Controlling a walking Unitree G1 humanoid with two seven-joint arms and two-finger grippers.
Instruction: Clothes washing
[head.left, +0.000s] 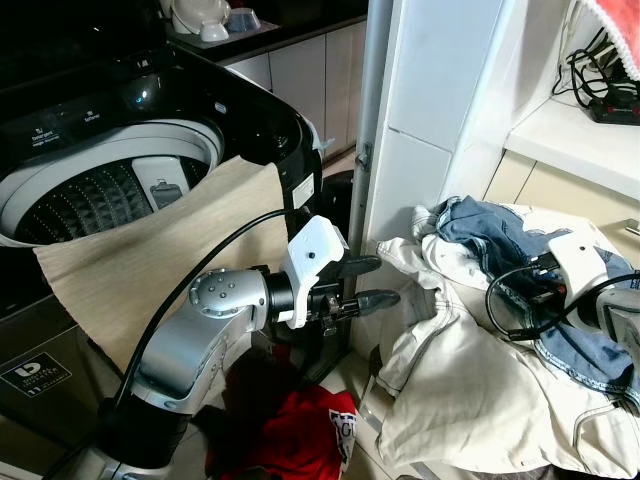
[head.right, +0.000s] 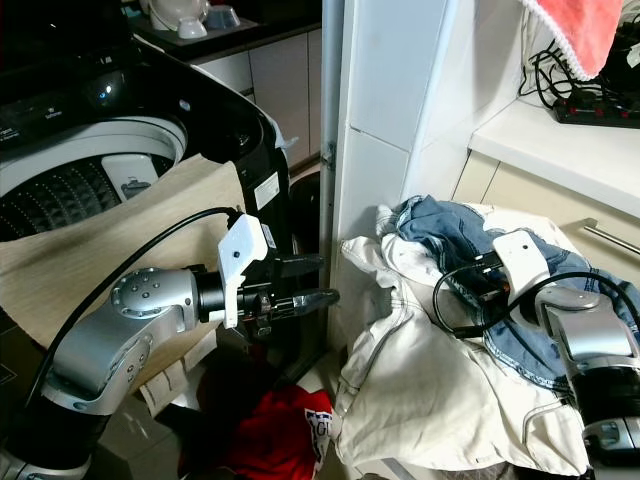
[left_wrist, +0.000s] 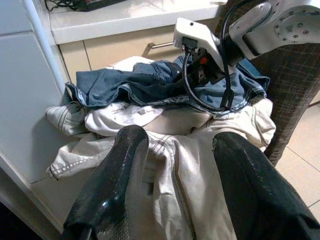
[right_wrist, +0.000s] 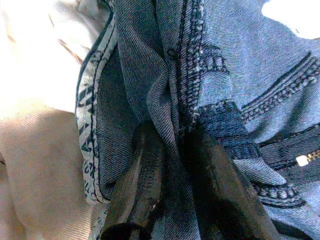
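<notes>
A pile of clothes lies to my right: cream trousers below and blue jeans on top. My right gripper is buried in the pile, its two black fingers shut on a fold of the blue jeans. My left gripper hangs open in the air just left of the cream trousers, touching nothing. A top-loading washing machine stands open at my left, with a beige cloth draped over its front rim. A red garment lies on the floor below my left arm.
A white pillar and wall rise between the machine and the pile. A counter at upper right carries a power strip with black cables and a pink towel. Bowls sit on a dark counter behind the machine.
</notes>
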